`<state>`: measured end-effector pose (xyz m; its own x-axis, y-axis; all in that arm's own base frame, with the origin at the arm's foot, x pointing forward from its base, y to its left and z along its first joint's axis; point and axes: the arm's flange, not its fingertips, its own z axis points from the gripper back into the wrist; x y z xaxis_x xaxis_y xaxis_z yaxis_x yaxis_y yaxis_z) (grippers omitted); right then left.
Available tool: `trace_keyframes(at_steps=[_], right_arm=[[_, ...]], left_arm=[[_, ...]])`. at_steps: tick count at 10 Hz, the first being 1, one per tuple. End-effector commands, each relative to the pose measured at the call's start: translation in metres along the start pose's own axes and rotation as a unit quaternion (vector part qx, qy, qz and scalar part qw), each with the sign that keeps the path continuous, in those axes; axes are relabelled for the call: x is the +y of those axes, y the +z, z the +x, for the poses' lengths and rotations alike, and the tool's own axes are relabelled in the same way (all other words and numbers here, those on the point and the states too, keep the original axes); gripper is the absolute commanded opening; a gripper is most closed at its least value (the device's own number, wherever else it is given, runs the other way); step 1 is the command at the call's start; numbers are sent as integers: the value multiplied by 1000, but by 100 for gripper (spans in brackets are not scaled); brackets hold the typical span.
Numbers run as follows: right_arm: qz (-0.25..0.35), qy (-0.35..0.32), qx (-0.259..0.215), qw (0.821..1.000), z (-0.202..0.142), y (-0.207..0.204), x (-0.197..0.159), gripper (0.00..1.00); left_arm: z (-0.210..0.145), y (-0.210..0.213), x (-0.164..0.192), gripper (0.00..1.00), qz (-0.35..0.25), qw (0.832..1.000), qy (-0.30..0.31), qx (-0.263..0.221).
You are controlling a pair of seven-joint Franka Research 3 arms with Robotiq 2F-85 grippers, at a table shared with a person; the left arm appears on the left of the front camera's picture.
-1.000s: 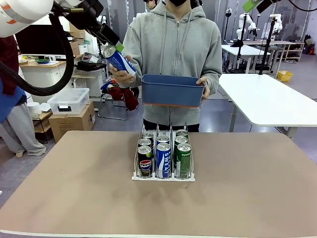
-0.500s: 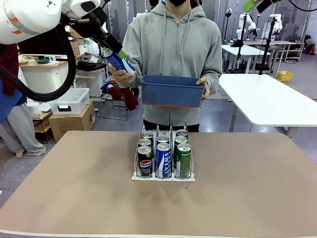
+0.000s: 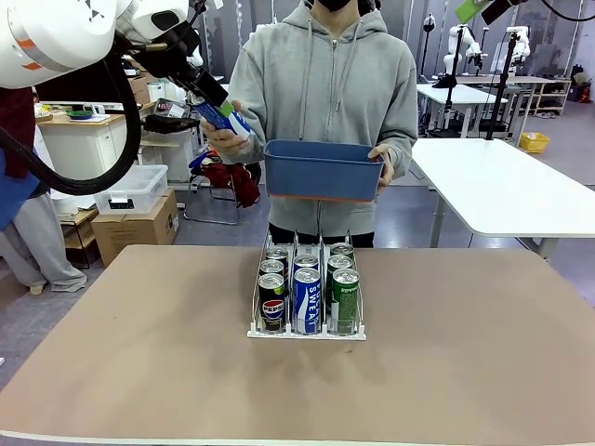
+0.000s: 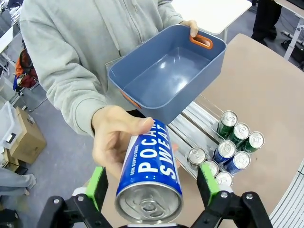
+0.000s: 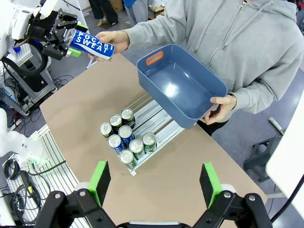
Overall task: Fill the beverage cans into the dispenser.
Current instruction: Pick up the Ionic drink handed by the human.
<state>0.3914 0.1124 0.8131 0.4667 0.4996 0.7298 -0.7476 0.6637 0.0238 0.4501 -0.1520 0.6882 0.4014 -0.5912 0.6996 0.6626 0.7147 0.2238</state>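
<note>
A person's hand (image 4: 111,137) holds out a blue can (image 4: 149,178) lettered in white, top end toward me. My left gripper (image 4: 152,187) is open around it, green pads on either side with gaps. From the front, this gripper (image 3: 212,102) and the can (image 3: 226,118) are high at the back left. The clear dispenser (image 3: 256,311) in the table's middle holds several cans: black (image 3: 272,302), blue (image 3: 307,299) and green (image 3: 345,297) in front. My right gripper (image 5: 155,183) hangs open and empty high up to the right of the dispenser (image 5: 156,124).
The person stands at the far edge, the other hand holding an empty blue bin (image 3: 323,170) above the dispenser's back. White tables (image 3: 502,186) stand behind on the right; boxes and a clear crate (image 3: 128,190) sit on the floor at left. Bare tabletop (image 3: 465,353) surrounds the dispenser.
My left gripper has come down and in toward the offered blue can, and its fingers now straddle it. The person's hand with the can has shifted slightly. The bin and dispenser have not moved.
</note>
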Motion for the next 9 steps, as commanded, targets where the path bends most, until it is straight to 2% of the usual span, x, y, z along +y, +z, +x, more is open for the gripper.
trace_keyframes(at_steps=[1, 7, 8, 9], right_arm=[[0, -1, 0, 1000, -2, 0, 0, 100], [0, -1, 0, 1000, -2, 0, 0, 100], [0, -1, 0, 1000, -2, 0, 0, 100], [0, -1, 0, 1000, -2, 0, 0, 100]], left_arm=[[-5, -3, 1, 100, 8, 1000, 6, 0], [-1, -1, 1, 100, 0, 1000, 1, 1], [0, -1, 2, 40, 0, 1000, 1, 0], [-1, -3, 3, 40, 0, 1000, 3, 4]])
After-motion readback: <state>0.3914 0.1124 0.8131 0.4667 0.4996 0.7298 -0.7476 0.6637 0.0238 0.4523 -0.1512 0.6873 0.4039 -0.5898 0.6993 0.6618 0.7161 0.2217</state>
